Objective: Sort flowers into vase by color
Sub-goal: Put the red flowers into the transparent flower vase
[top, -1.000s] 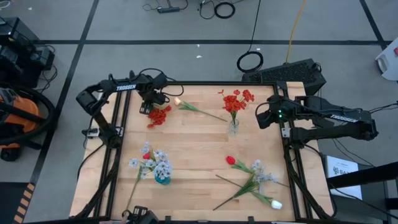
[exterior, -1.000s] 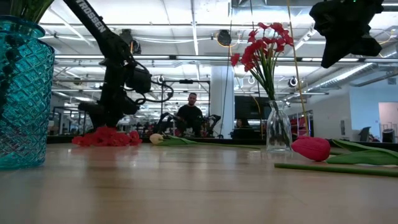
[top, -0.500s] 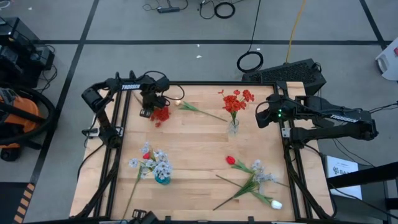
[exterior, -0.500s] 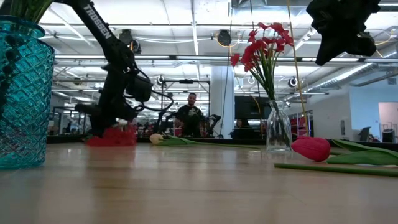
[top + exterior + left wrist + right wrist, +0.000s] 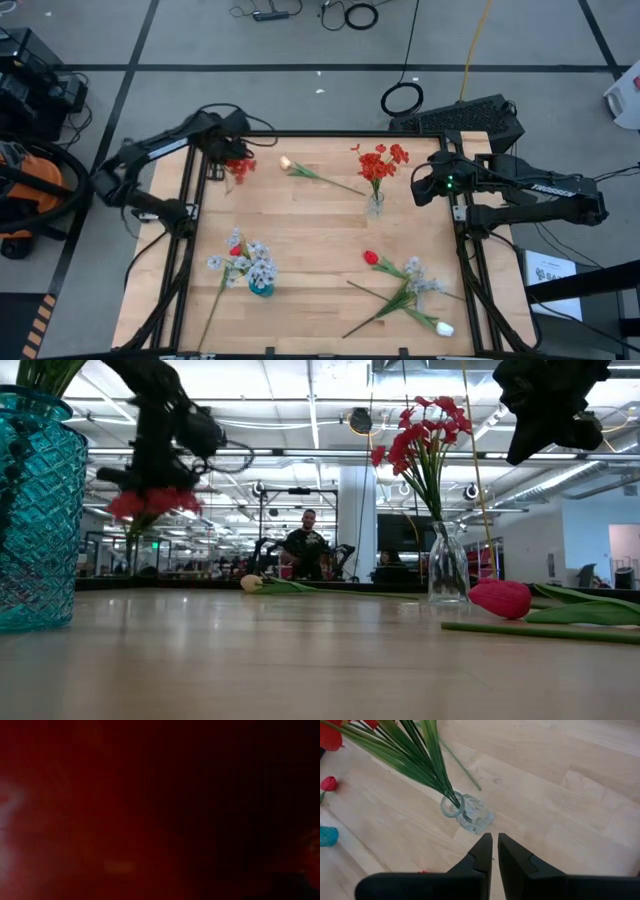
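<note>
The left arm reaches over the surface's far-left corner, its left gripper (image 5: pixel 232 160) lifted clear and grasping a red blossom cluster (image 5: pixel 152 501); the stem hangs straight down in the low view. The right gripper (image 5: pixel 494 845) waits near the clear vase (image 5: pixel 469 813), jaws nearly closed, empty.

White lettering on the right arm (image 5: pixel 548 188), probably "TROSSEN", is barely legible.

Left gripper (image 5: pixel 150 485) holds a red blossom cluster (image 5: pixel 152 502) clear above the table (image 5: pixel 300 660); teal vase (image 5: pixel 40 520) nearest, clear vase (image 5: pixel 447 572) of red flowers (image 5: pixel 420 430) beyond, red tulip (image 5: pixel 500 598) lying flat.
</note>
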Tool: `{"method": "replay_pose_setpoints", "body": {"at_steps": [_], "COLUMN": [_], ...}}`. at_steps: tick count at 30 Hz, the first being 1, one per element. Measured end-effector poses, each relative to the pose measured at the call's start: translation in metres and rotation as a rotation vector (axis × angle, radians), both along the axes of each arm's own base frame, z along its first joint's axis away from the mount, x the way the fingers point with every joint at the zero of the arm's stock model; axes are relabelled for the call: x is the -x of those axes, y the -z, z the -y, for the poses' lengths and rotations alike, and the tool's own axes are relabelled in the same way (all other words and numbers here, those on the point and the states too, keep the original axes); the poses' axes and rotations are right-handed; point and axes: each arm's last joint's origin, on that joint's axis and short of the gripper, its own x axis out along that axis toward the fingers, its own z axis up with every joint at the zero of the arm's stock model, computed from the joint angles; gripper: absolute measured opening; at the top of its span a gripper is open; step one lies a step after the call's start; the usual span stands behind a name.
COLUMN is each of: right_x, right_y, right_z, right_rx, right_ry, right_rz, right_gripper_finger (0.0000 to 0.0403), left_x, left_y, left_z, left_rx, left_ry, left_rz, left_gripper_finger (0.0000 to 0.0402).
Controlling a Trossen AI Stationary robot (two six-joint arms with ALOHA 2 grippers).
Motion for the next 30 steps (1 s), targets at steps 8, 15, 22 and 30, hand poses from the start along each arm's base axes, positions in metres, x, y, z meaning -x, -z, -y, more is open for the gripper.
{"method": "replay_pose_setpoints", "body": {"at_steps": [8,15,22,30], "right_x": [0.000,0.002,0.014,-0.025], "right_y": [0.000,-0.002,-0.023,-0.056], "right_z": [0.000,-0.004,-0.015,-0.034], "right_rx": [-0.006,-0.082,-0.085,0.061], "right_ry": [-0.006,-0.065,-0.158,-0.400], "right_rz": [0.008,0.039,0.116,0.422], "right_gripper_finger": [0.0022,0.0022,0.0005,0.0001], "left_x": [0.014,0.012,-0.004,-0.038], "left_y": [-0.051,-0.104,-0.139,-0.143], "left_z": [0.027,0.036,0.043,0.063], "left_rx": [-0.024,-0.037,0.099,0.255], "left_ry": [-0.116,-0.217,-0.303,-0.257], "left_rz": [0.428,0.796,1.122,1.227], "left_gripper_finger": [0.0006,0.0008,0.0009,0.0010]}}
